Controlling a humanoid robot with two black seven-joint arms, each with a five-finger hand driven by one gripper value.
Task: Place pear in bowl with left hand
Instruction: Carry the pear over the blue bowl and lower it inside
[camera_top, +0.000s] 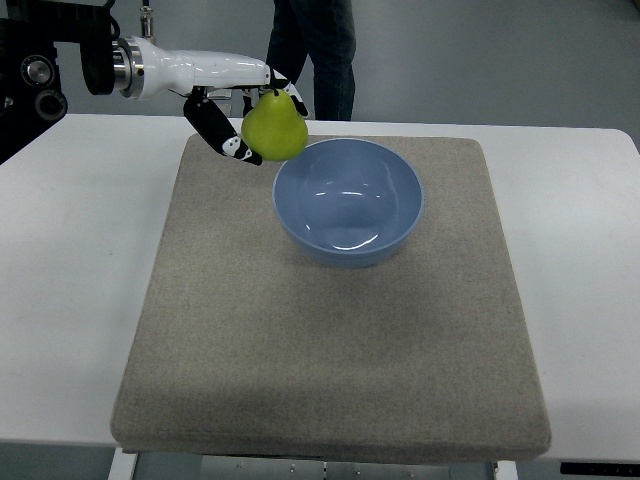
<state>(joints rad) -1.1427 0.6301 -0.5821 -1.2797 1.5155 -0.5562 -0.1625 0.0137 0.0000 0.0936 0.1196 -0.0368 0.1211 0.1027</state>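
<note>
From the top view, a white table (70, 260) holds a big grey mat (330, 350). A blue bowl (348, 202) sits on the mat, a bit toward twelve o'clock from the mat's middle. The bowl has nothing in it.

The left hand (245, 115) comes in from the ten o'clock side on a white arm (190, 68). Its black fingers (222, 135) are wrapped tight around a green pear (274, 126). The pear is up in the air, stem up, at about ten o'clock from the bowl, right by the bowl's rim.

A person's legs (315, 50) in dark trousers stand behind the table at twelve o'clock.

I can't see the right hand at all.
</note>
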